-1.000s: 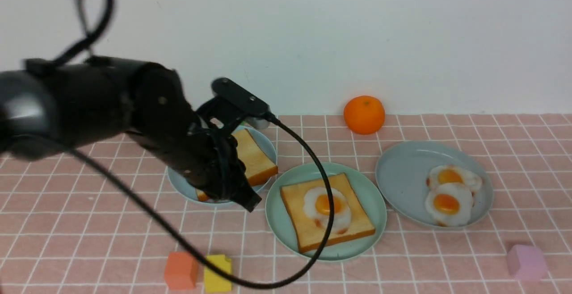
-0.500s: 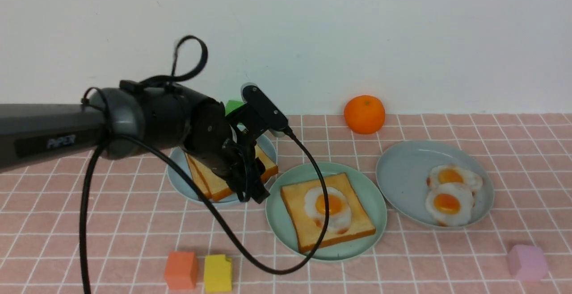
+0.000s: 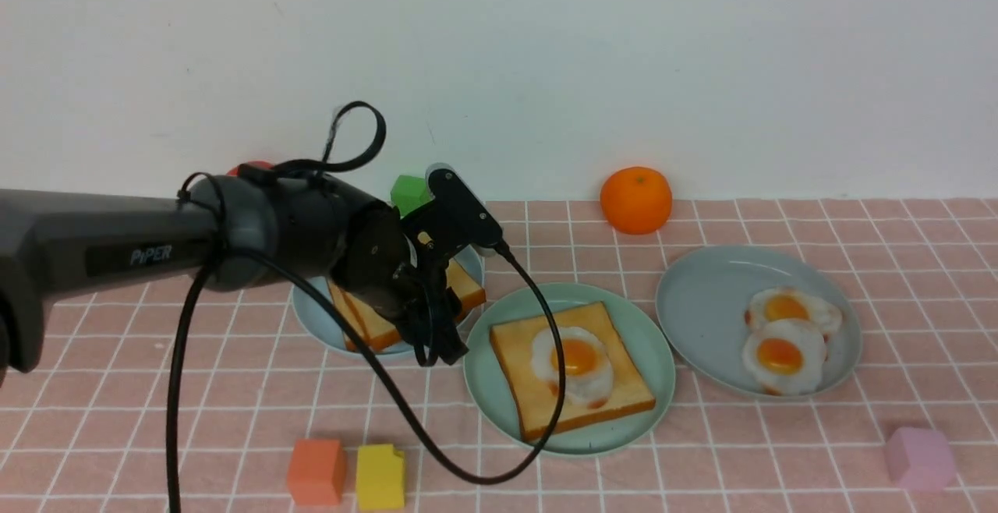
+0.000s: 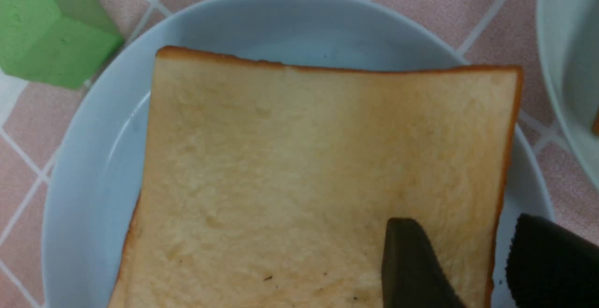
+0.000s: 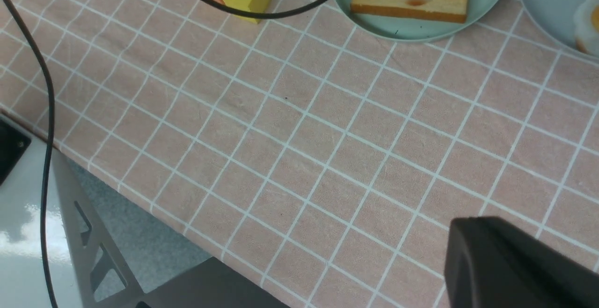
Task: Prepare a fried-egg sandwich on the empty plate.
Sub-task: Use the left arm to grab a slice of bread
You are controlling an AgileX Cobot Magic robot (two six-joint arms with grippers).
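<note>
Nearer the tabletop's far edge than the mint-green plate point(image 3: 624, 318), and to its left, the pale blue plate point(image 4: 93, 181) carries the spare toast, with the left gripper point(image 4: 462, 219) down at it. Its jaws stand wide, one finger over the face of the top toast slice point(image 4: 304, 158), the other beyond its crust, by the plate's rim; nothing is gripped. The right gripper point(image 5: 472, 223) is closed with nothing in it, over the tabletop's near part. The sandwich is half made: on the mint-green plate, one toast slice point(image 3: 530, 404) lies with a fried egg point(image 3: 585, 388) on its face, its corners turned towards the rim. The step in hand looks like fetching the lid slice. Next, the left jaws would need to go low enough to straddle that crust and close on the top slice alone, as another lies beneath it and could be dragged along. Then it should be lifted over the mint-green rim and laid squarely on the egg, keeping the dangling cable point(image 3: 390, 388) from snagging or nudging it.
</note>
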